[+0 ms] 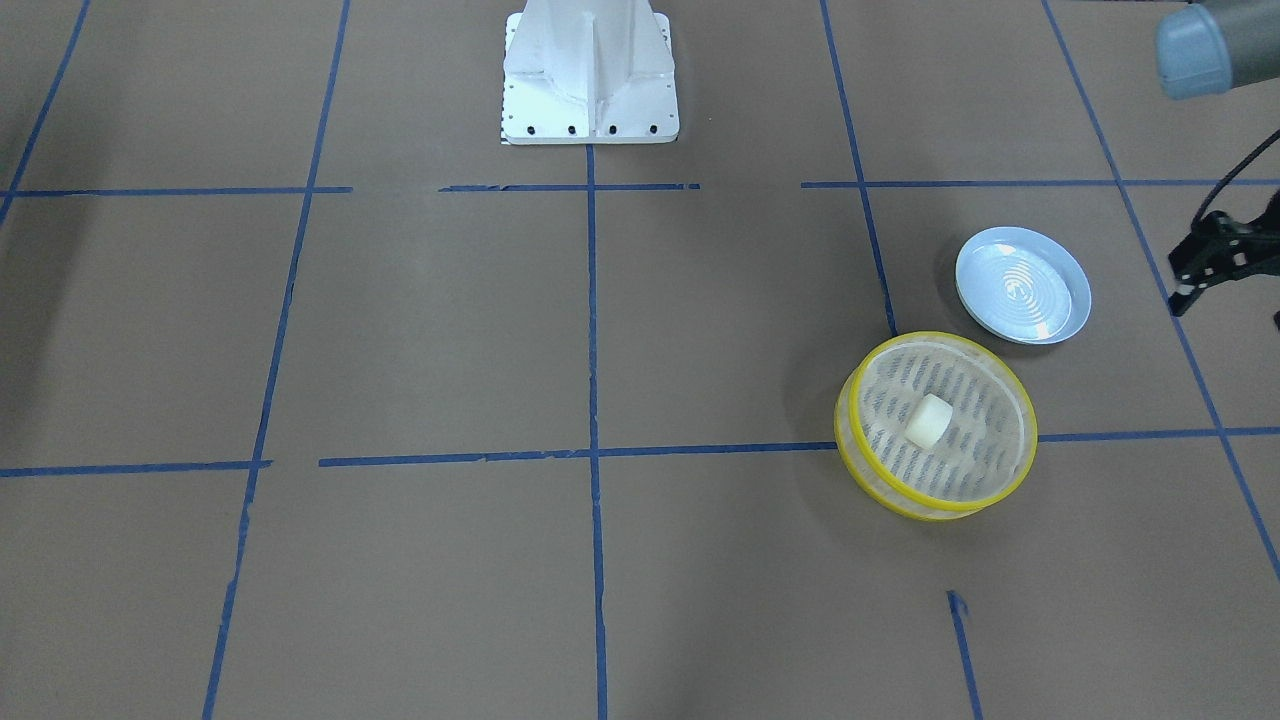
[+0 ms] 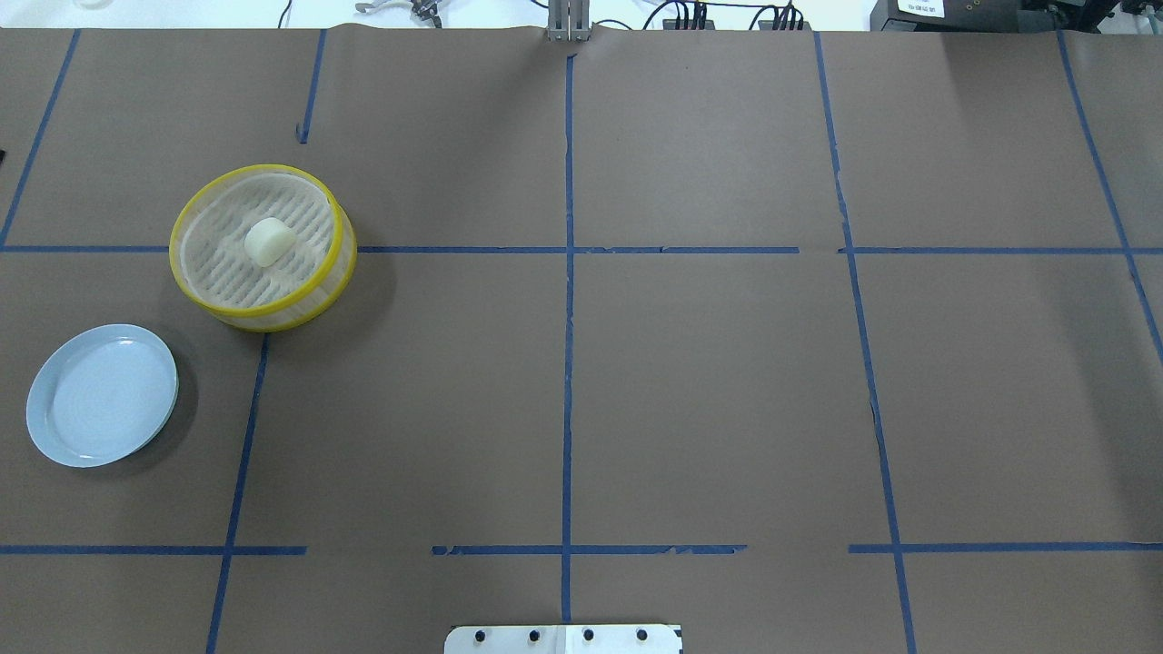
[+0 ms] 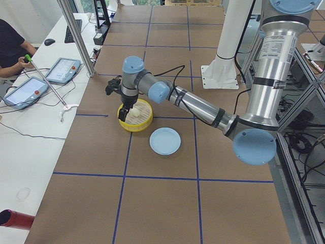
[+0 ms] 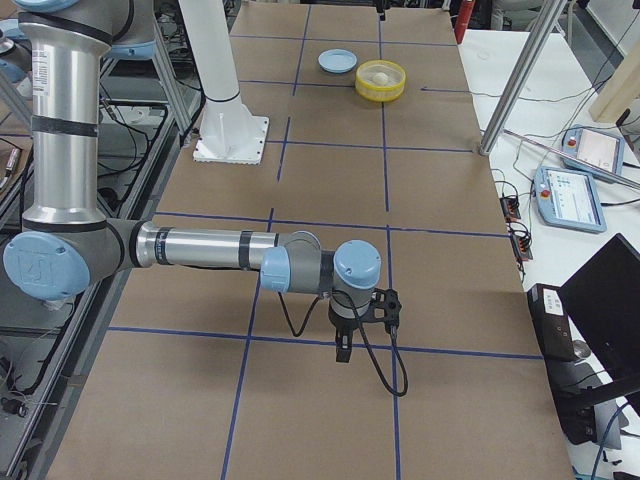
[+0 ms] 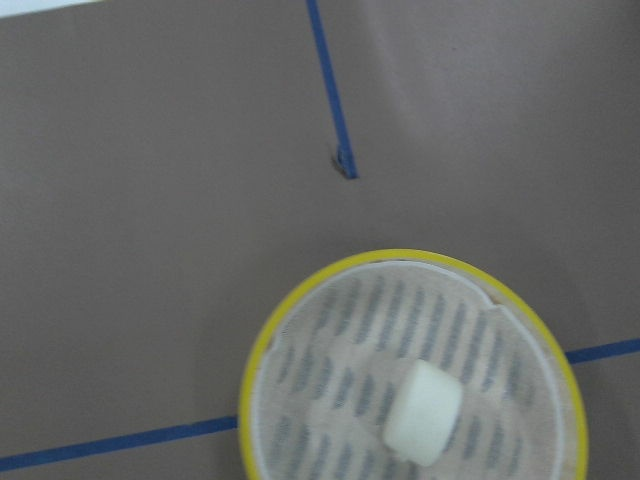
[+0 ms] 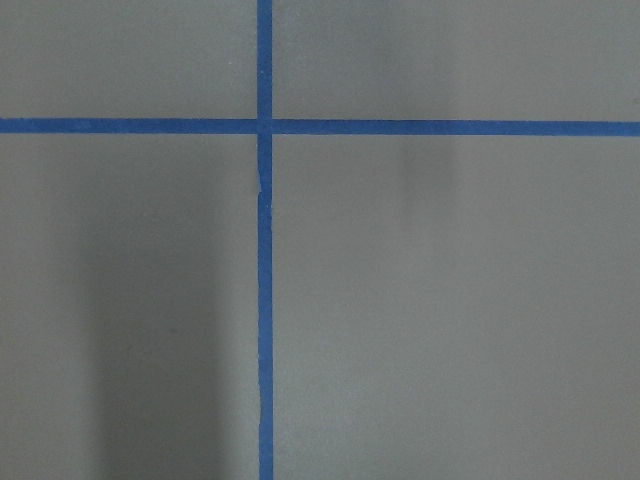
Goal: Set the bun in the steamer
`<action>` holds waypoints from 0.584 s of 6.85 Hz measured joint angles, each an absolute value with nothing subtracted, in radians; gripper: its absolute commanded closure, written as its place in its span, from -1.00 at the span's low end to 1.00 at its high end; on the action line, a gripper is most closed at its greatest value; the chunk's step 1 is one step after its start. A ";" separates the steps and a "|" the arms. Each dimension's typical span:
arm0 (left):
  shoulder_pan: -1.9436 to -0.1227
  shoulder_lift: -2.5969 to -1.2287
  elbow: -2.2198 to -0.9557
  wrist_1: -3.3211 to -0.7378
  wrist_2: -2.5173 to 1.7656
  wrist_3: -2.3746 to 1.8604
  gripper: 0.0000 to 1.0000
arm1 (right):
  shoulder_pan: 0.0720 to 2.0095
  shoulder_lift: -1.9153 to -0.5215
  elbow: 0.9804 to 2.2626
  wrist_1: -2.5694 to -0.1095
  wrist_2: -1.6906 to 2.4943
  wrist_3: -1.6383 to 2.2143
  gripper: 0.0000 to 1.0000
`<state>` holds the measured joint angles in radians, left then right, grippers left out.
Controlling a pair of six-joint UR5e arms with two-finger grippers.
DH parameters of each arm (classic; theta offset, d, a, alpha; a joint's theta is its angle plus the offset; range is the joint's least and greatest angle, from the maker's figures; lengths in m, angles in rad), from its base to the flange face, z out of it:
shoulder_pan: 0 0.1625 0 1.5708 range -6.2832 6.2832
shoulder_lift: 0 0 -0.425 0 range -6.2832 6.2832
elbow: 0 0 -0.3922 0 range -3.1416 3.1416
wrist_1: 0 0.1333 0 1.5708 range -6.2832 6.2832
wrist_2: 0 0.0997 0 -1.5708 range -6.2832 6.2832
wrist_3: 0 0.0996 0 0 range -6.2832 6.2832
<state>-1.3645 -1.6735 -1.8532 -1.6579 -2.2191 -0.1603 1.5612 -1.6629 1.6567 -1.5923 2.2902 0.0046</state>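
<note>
The bun (image 2: pixel 269 242) lies inside the steamer (image 2: pixel 273 320), on the slotted floor about at its middle, not touching the yellow-rimmed wall. The steamer stands on the brown paper-covered table (image 2: pixel 709 391) in the robot's left half, set right on a blue tape line (image 2: pixel 636 250) that runs under it. A light blue plate (image 2: pixel 102 395) sits near the steamer but apart from it, closer to the robot and further out to its left.

The left gripper (image 1: pixel 1228 308) hangs in the air out beyond the plate, at the very edge of the front-facing view. One black fingertip shows there, along with a sliver of the other. With the wide gap between them, the pincer looks spread and grips nothing. Seen from the table's left end, this gripper and the wrist of the left arm (image 3: pixel 198 107) stand in front of the steamer and cover part of its rim. The left wrist camera looks down on the steamer with the bun in plain sight.

The right gripper (image 4: pixel 343 350) points down at the table at the other end, well apart from the steamer and near a crossing of tape. Its pincer stands wide open.

A white pedestal (image 1: pixel 590 80) rises from the robot's side of the table. Along the far side, an operator (image 3: pixel 10 47) sits at a white bench with two tablets (image 3: pixel 23 92).
</note>
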 measured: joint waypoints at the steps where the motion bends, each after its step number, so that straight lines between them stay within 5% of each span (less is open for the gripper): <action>1: -1.454 -1.614 -1.805 -1.645 -2.247 -0.019 -1.00 | 1.561 -1.663 1.657 -1.592 2.290 0.005 -1.00; 4: -1.593 -1.480 -1.665 -1.646 -2.292 0.160 -1.00 | 1.561 -1.663 1.657 -1.592 2.290 0.005 -1.00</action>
<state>-1.5932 -1.4801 -1.6646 -1.6457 -2.2920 0.1604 1.5610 -1.6628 1.6567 -1.5923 2.2902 0.0046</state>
